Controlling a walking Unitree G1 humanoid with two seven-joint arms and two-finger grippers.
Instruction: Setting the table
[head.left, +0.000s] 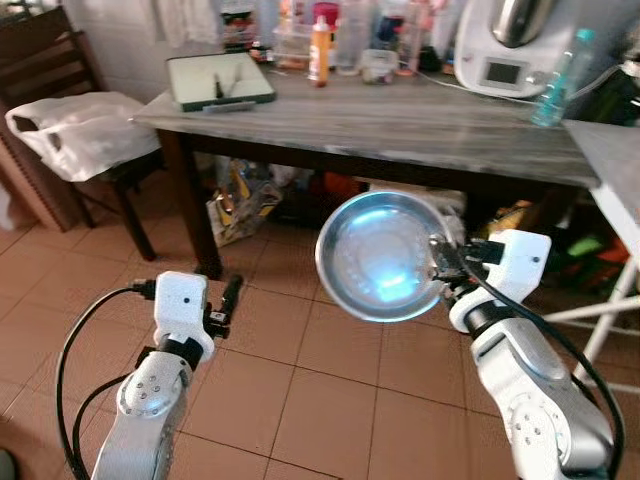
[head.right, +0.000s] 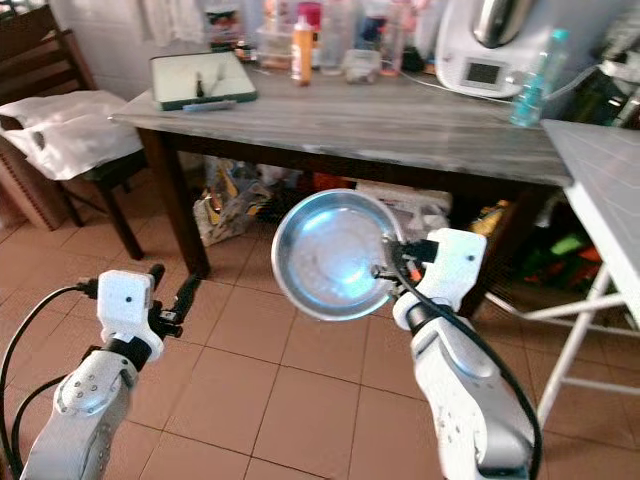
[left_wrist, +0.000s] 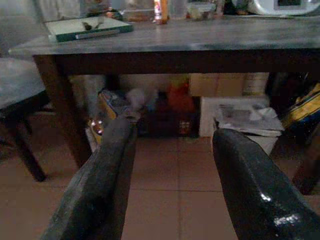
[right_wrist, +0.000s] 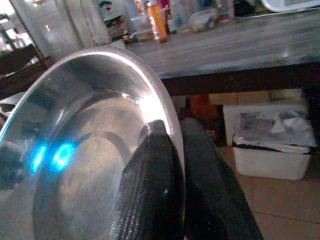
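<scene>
My right gripper (head.left: 437, 262) is shut on the rim of a shiny steel bowl (head.left: 380, 255), holding it up in the air with its hollow facing me, below and in front of the grey-topped table (head.left: 400, 125). In the right wrist view the two fingers (right_wrist: 155, 185) pinch the bowl's edge (right_wrist: 100, 140), one inside and one outside. My left gripper (head.left: 228, 300) is low on the left over the tiled floor, open and holding nothing; its fingers (left_wrist: 105, 180) point at the table's underside.
A green tray (head.left: 219, 80), bottles (head.left: 319, 50), a kitchen machine (head.left: 510, 45) and a blue bottle (head.left: 560, 80) crowd the table's back. A chair with a white bag (head.left: 80, 135) stands left. Boxes and bags (head.left: 245, 200) lie under the table. A white table (head.left: 615, 165) is at right.
</scene>
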